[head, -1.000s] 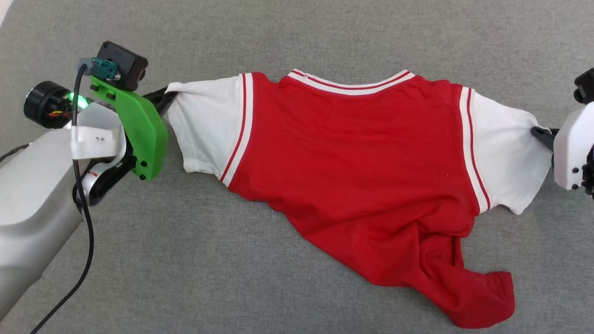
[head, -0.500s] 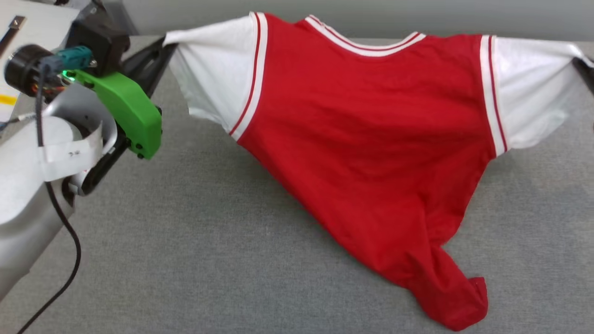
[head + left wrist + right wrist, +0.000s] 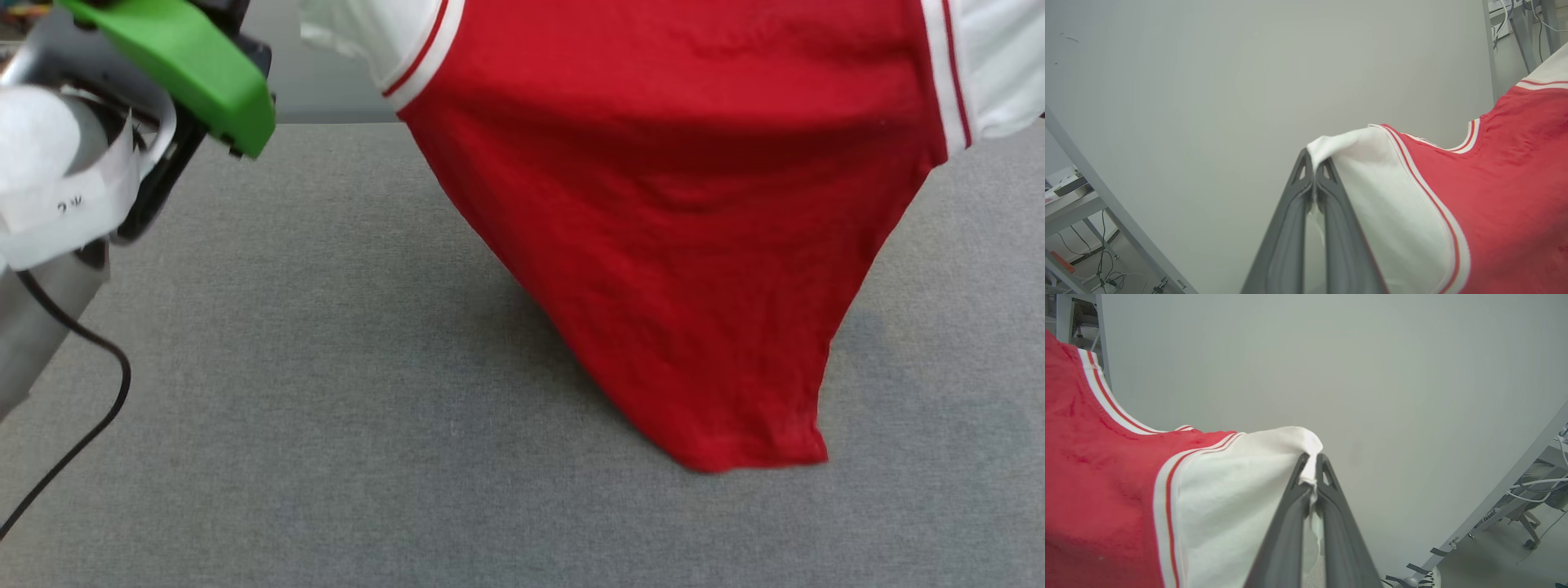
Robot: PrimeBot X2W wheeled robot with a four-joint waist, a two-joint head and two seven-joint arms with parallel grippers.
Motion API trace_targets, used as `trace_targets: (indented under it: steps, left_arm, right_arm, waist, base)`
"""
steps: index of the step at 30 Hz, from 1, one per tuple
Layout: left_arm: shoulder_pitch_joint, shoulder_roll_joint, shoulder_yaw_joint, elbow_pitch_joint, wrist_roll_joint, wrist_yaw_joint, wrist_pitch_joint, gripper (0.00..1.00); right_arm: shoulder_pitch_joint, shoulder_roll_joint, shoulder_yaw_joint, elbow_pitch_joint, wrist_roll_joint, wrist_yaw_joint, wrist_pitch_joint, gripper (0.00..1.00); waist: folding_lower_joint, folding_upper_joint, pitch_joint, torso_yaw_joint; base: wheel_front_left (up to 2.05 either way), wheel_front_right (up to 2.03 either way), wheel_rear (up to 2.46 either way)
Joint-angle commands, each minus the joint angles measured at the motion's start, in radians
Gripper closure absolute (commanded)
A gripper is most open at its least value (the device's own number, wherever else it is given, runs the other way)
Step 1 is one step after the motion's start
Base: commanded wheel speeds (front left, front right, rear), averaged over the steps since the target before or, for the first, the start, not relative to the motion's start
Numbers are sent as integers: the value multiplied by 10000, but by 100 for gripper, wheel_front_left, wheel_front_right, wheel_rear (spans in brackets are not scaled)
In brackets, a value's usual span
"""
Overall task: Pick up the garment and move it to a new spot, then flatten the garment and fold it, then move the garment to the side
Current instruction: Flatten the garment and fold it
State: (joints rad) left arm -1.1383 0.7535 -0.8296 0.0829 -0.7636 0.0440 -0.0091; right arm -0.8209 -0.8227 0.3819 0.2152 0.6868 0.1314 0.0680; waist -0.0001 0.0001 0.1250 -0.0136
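The garment (image 3: 678, 212), a red shirt with white sleeves and striped trim, hangs stretched between my two arms above the grey table (image 3: 326, 367). Its red body tapers down to a point that brushes or nearly brushes the table surface. In the left wrist view my left gripper (image 3: 1314, 165) is shut on the tip of one white sleeve (image 3: 1372, 192). In the right wrist view my right gripper (image 3: 1312, 459) is shut on the tip of the other white sleeve (image 3: 1241, 486). My left arm's green wrist cover (image 3: 188, 65) sits at the head view's upper left.
A pale wall (image 3: 1249, 81) stands behind the table. Grey frame legs and loose cables (image 3: 1527, 486) show at the edges of both wrist views. A black cable (image 3: 82, 425) hangs from my left arm over the table's left side.
Both arms have lifted the shirt off the table by its sleeves. It went from lying spread out to hanging, with only its lower tip near the surface.
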Motion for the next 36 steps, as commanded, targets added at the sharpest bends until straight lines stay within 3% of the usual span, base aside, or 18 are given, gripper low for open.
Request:
trace_targets:
  steps: [1, 9, 18, 29, 36]
  left_arm:
    - [-348, -167, 67, 104, 186, 9, -36, 100]
    - [-2299, -1095, 84, 1448, 591, -575, -46, 100]
    - [-5308, -2050, 338, 3906, 1263, -1177, -690, 100]
    - [-7848, -2778, 317, 6574, 1640, -1603, -1759, 100]
    - [-7972, -3050, 115, 7625, 1448, -1714, -2224, 100]
  right_arm:
    - [-235, 104, -151, -97, -172, -7, 101, 100]
    - [-1607, 638, -788, 290, -789, -7, 645, 100]
    - [-5021, 1507, -842, 2196, -1925, -7, 275, 100]
    - [-8606, 2358, -180, 4468, -2799, -7, -794, 100]
    - [-9340, 2771, 689, 5628, -2708, -7, -1403, 100]
  waist:
    - [1, -1, 62, -37]
    - [1, -1, 1075, -196]
    - [1, -1, 2712, -439]
    - [1, -1, 3827, -590]
    - [1, -1, 4318, -582]
  base:
    - [0, 0, 0]
    - [0, 0, 0]
    - [0, 0, 0]
    - [0, 0, 0]
    - [0, 0, 0]
